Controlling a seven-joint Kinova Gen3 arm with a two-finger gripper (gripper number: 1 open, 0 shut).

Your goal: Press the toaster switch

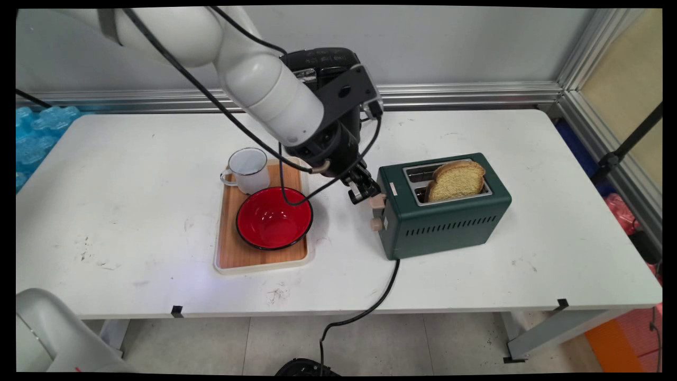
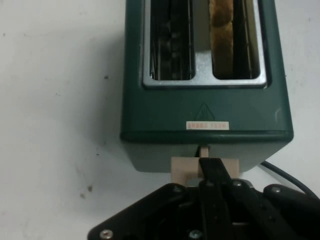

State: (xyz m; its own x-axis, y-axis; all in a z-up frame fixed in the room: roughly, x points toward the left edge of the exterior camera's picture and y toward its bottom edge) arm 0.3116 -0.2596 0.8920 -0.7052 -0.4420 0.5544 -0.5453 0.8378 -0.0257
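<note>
A dark green two-slot toaster (image 1: 449, 222) stands right of centre on the white table. One slice of browned bread (image 1: 457, 180) sticks up from its near slot; the far slot (image 1: 420, 172) is empty. My gripper (image 1: 365, 193) is shut, its fingertips together against the beige lever (image 1: 377, 200) on the toaster's left end, above a beige knob (image 1: 376, 224). In the hand view the gripper (image 2: 212, 167) rests on the lever (image 2: 182, 170) just under the toaster's (image 2: 205, 107) end wall. The bread (image 2: 222, 35) sits in the right slot there.
A wooden tray (image 1: 232, 254) left of the toaster carries a white enamel mug (image 1: 248, 169) and a red bowl (image 1: 274, 218). The toaster's black cord (image 1: 381, 296) runs off the front table edge. A black appliance (image 1: 322, 58) stands behind the arm by the wall.
</note>
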